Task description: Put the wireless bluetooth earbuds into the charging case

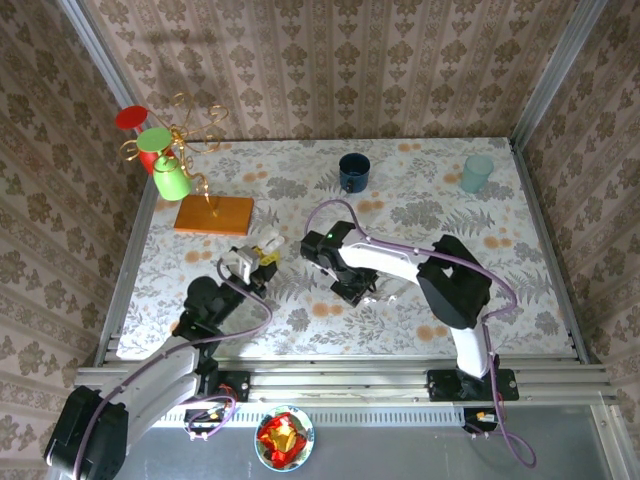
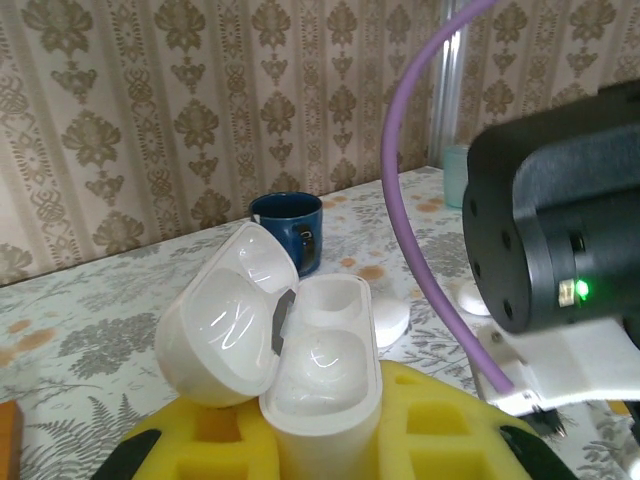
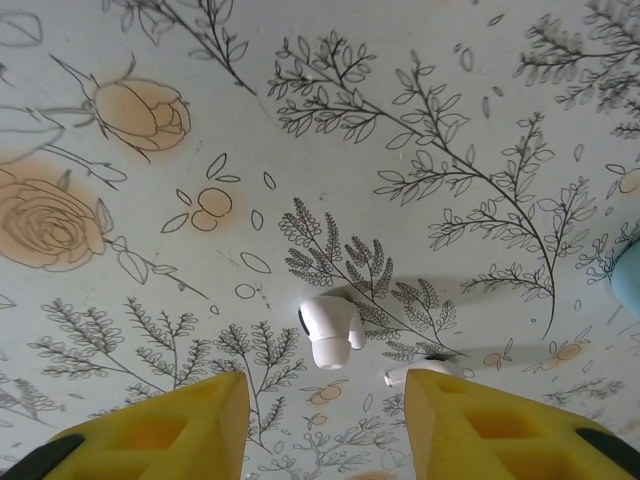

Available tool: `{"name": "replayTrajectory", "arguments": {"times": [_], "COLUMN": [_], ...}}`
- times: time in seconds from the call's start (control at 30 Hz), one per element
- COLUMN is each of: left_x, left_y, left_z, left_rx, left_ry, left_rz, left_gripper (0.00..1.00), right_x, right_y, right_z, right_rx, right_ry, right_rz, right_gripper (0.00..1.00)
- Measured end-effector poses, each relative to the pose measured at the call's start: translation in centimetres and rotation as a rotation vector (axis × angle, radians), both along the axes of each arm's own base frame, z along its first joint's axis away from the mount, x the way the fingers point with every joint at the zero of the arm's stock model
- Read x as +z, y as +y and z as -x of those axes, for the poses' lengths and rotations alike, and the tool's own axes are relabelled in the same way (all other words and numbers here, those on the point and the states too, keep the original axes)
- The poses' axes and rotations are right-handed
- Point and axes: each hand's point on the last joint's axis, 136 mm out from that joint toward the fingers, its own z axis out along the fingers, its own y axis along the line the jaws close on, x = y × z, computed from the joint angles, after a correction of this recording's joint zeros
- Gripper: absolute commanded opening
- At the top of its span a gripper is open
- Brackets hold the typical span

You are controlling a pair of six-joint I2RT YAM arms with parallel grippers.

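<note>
My left gripper (image 1: 255,262) is shut on a white charging case (image 2: 322,372), held upright between yellow foam fingers (image 2: 205,430). The case's lid (image 2: 228,322) is swung open to the left and both wells look empty. My right gripper (image 3: 325,415) points down at the table (image 3: 300,120) and is open. One white short-stemmed earbud (image 3: 328,331) lies on the cloth just beyond the gap between its fingers. A second white earbud (image 3: 403,374) lies beside it, partly hidden behind the right fingertip (image 3: 480,420). In the top view the right gripper (image 1: 362,290) hovers to the right of the case.
A navy mug (image 1: 353,172) and a pale teal cup (image 1: 477,173) stand at the back. An orange board with a gold wire stand (image 1: 214,214) and a green cup (image 1: 170,180) sit back left. Two small white rounded pieces (image 2: 390,318) lie past the case. A pale blue object (image 3: 630,275) touches the right wrist view's edge.
</note>
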Motion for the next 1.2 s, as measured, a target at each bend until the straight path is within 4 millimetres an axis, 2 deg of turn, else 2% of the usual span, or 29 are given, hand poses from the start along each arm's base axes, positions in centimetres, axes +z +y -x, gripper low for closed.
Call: {"name": "replayTrajectory", "arguments": {"times": [0.13,0.43,0.6,1.2], "left_x": [-0.7,-0.7,-0.7,-1.0], "left_y": [0.4,0.5,0.5,0.4], "left_z": [-0.1,-0.2,-0.2,-0.3], "left_rx": [0.021,0.033,0.032,0.031], "left_ry": [0.011,0.007,0.007,0.015], "left_rz": [-0.009,-0.014,-0.014,-0.019], "left_gripper": [0.00,0.00,0.00,0.00], "right_x": [-0.6,-2.8,-3.2,-3.3], "right_y": [-0.2,-0.8,-0.8,-1.0], "right_z": [0.0,0.3,0.2,0.3], "right_rx": [0.025,0.063,0.076,0.076], "right_ry": [0.031,0.092,0.098,0.119], "right_rz": [0.045,0.116,0.131,0.150], "right_gripper": [0.45,0.44,0.42,0.21]}}
